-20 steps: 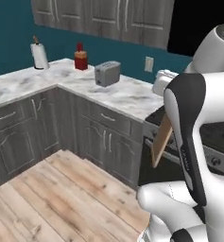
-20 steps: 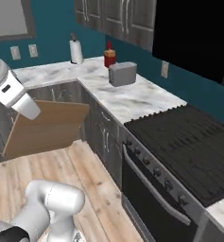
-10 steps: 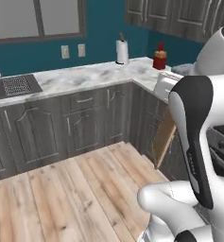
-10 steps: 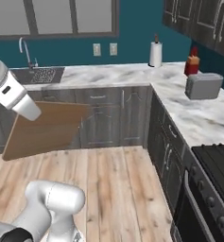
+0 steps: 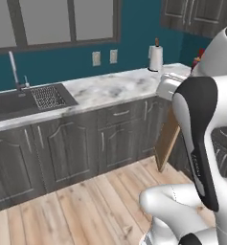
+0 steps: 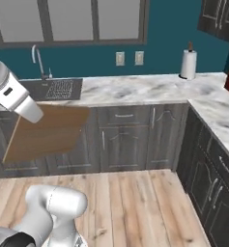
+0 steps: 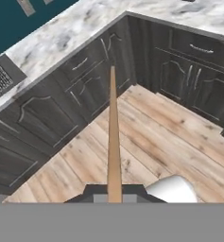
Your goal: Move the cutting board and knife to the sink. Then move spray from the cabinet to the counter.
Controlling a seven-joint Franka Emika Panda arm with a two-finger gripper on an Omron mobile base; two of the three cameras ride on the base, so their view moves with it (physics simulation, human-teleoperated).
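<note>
We are carrying the flat light-brown wooden cutting board point(image 6: 46, 132) in mid-air over the wooden floor point(image 6: 135, 202), our gripper point(image 7: 114, 191) clamped tight on one edge so that, in the hand view, the board runs edge-on as a thin strip toward twelve o'clock. In the right base view the board hangs at about nine o'clock, in front of the grey cabinet fronts point(image 6: 125, 140) and just below the dark grey recessed sink point(image 6: 50, 89) with its curved chrome faucet point(image 6: 37, 60) and wire rack point(image 5: 48, 95). In the left base view the sink sits at ten o'clock on the white-grey marble desk point(image 5: 115, 88), while the board point(image 5: 166, 139) peeks out at three o'clock behind our arm. To do this step well, we judge that we should bring the base nearer the sink, lift the board clear of the desk edge, and lower it into the basin without striking the faucet. A white paper towel roll point(image 6: 187, 64) stands farther along the desk, well apart from our path. The fingertips themselves are cut off at the bottom of the hand view, much of the board is hidden by our arm on the left, and the basin's inside is hard to make out.
</note>
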